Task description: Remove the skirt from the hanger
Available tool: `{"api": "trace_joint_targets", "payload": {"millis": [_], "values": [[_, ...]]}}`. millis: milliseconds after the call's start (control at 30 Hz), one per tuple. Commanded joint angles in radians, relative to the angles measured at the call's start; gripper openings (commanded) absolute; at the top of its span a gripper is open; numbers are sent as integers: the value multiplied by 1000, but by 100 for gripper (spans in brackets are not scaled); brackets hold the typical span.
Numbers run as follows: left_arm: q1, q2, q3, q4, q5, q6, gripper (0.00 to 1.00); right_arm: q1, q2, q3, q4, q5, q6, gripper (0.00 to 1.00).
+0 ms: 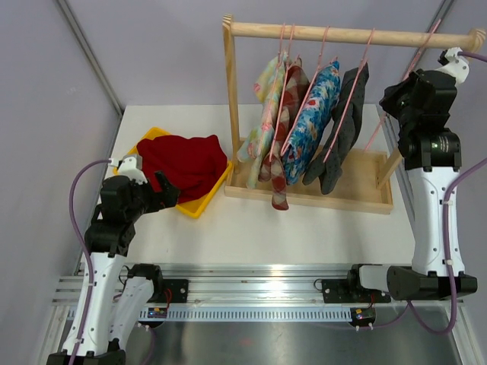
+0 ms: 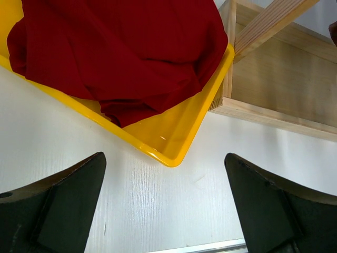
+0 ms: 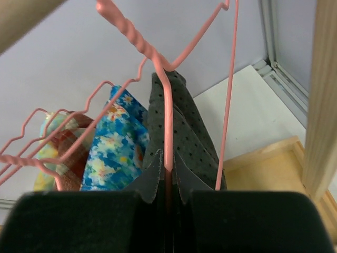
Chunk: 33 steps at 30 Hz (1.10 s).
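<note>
1. Right pincer (image 3: pixel 166 196) sits nearest its wrist camera, jaws drawn to a slit, clamped on a pink hanger (image 3: pixel 167 126) wire.
2. Dark dotted skirt (image 3: pixel 192 147) hangs just behind that wire from the wooden rail (image 1: pixel 358 33), long axis straight down; whether this wire is its own hanger I cannot tell.
3. Seen from above, the skirt lies to the right pincer's left, last garment in the row, so the right arm is by far the nearer.
4. Left pincer (image 2: pixel 164 174) hovers over the white surface (image 2: pixel 63 132), jaws wide apart and empty, beside a yellow tray (image 2: pixel 179 142) holding a red garment (image 2: pixel 121 52).
</note>
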<state>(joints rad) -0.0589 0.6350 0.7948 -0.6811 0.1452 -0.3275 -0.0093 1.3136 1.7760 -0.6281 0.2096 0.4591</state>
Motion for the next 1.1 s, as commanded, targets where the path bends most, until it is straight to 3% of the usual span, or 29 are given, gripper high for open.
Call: {"api": "trace_joint_targets", "payload": {"millis": [0,167,467,500,533,567,600,633,867,1067], "values": [[-2,-1,6,41,42,19,99,-3,-115,-61,24,91,-13,0],[-2,-1,4,45,53,19,99,-4,-207,-127,-19,160,-52,0],[-2,-6,3,46,51,21,99,-6,-225,-121,-68,188,-111,3],[-2,-8,4,48,51,21,99,-6,-221,-113,-77,188,-108,14],[-2,-8,3,48,51,21,99,-6,-217,-107,-81,179,-111,51],[-2,-8,3,46,50,21,99,-6,-214,-98,-84,174,-114,71],[-2,-8,1,46,50,21,99,-6,-212,-95,-87,174,-112,80],[-2,-6,3,46,50,21,99,-6,-211,-92,-90,177,-114,98],[-2,-9,3,46,53,21,99,-6,-235,-53,-102,194,-119,99],[-2,-9,1,48,56,22,99,-6,-257,-21,-163,120,-88,99]]}}
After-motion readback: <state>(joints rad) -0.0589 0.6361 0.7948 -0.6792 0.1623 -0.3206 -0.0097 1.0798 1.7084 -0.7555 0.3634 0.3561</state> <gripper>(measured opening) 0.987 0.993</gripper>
